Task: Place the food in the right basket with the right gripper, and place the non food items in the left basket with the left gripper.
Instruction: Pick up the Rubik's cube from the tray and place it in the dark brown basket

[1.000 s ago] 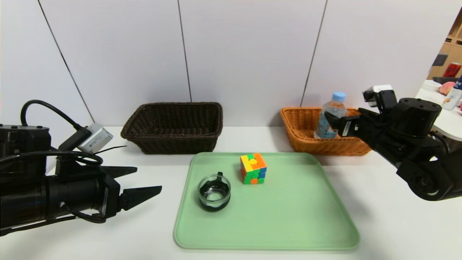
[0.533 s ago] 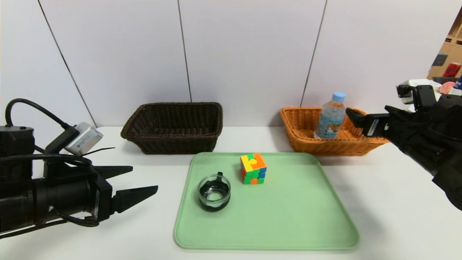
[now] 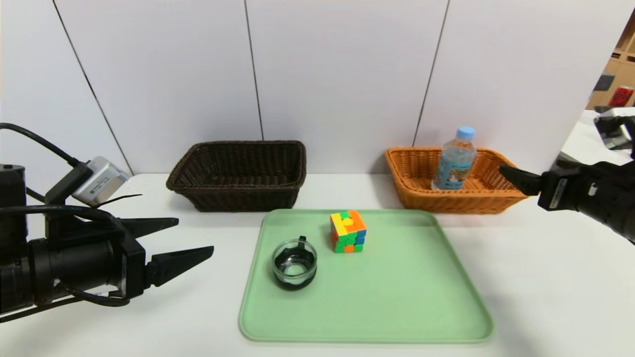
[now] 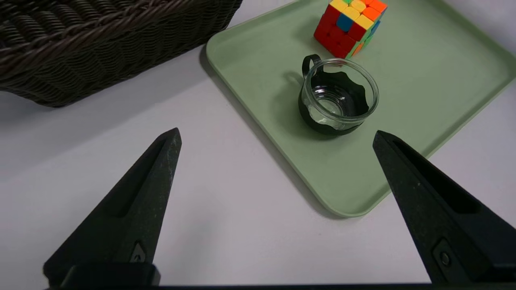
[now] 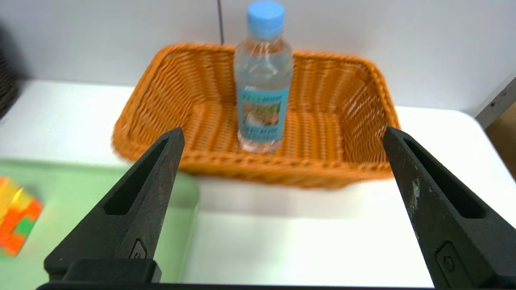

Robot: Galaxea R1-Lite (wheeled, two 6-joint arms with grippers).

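Bottle [image 3: 454, 161] upright in orange basket [image 3: 461, 201], right pincer [image 5: 284, 133] wide open, empty.

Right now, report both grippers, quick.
Left gripper: open, holding nothing, left of the green tray.
Right gripper: open, holding nothing, near the orange basket.

Bottle [image 3: 454, 161] blocks middle of orange basket [image 3: 456, 201]; bare room either side.

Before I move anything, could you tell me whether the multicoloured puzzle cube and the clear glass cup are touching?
Apart: the head view shows bare green tray between the cube and the cup.
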